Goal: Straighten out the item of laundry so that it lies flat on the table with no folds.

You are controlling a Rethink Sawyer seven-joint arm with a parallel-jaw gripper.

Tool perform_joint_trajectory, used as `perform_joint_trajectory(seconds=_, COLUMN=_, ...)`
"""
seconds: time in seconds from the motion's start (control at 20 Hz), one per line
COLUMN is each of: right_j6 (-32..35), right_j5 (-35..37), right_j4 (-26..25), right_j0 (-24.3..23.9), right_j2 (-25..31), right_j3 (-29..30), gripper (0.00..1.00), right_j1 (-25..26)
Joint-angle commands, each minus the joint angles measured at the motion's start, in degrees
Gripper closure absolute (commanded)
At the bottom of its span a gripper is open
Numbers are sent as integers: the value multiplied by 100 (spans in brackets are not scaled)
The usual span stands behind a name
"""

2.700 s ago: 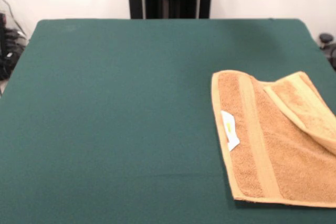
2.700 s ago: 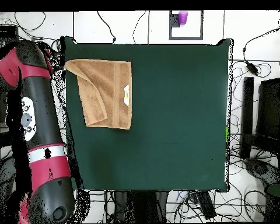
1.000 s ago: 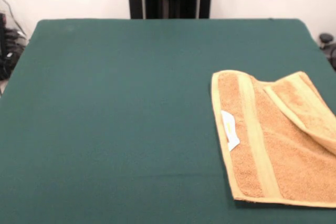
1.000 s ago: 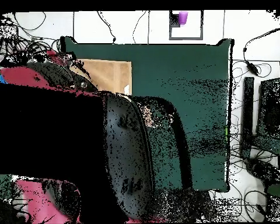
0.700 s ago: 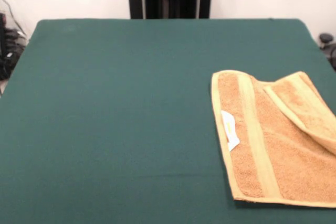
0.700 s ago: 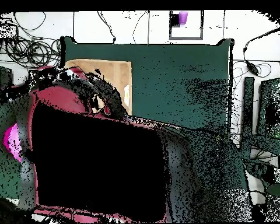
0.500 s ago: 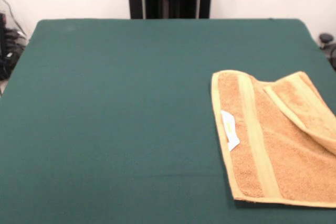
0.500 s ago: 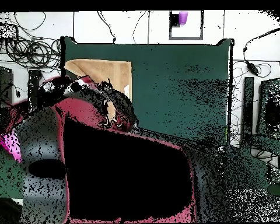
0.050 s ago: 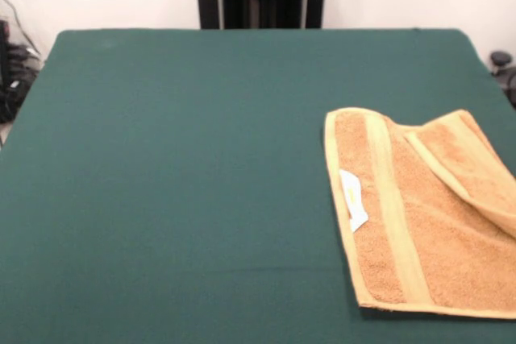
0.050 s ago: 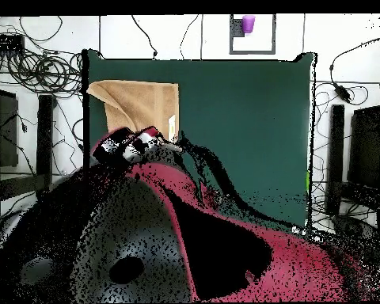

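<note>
On the dark green desk (image 9: 177, 167), the arm (image 10: 225, 237) sweeps across much of the overhead view, its red and black bulk covering the near half of the top, while the front view shows no arm at all. At its tip the end effector (image 10: 134, 146) hangs over the towel's near part, too ragged in outline to tell whether it is spread or closed. The towel (image 9: 419, 223) lies near the desk's right edge in the front view, mostly flat, with one far corner (image 9: 472, 163) folded back over the body and a white label (image 9: 352, 199) near the left hem. Soft, light terry like this should drape and drag rather than slide stiffly, so the folded corner's hem looks the place to pinch, then draw outward toward the desk's edge; a grip on the middle would likely only bunch it. Against the frames from moments before, the arm has swung from beside the desk to over it, while the towel, fold and label lie unchanged.
</note>
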Motion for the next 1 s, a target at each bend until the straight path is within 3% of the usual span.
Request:
perform_joint_trajectory(seconds=0.05, right_j6=-2601, right_j5=205, right_j4=-215, right_j0=-371, right_j2=922, right_j3=1504, gripper=0, right_j1=-183)
perform_joint_trajectory(seconds=0.6, right_j6=-3629, right_j5=721, right_j4=-427, right_j0=-1045, right_j2=1105, right_j3=1469, gripper=0, right_j1=-478)
perform_joint_trajectory(seconds=1.0, right_j6=-4455, right_j5=701, right_j4=-730, right_j0=-1603, right_j2=1309, right_j3=1409, gripper=0, right_j1=-518)
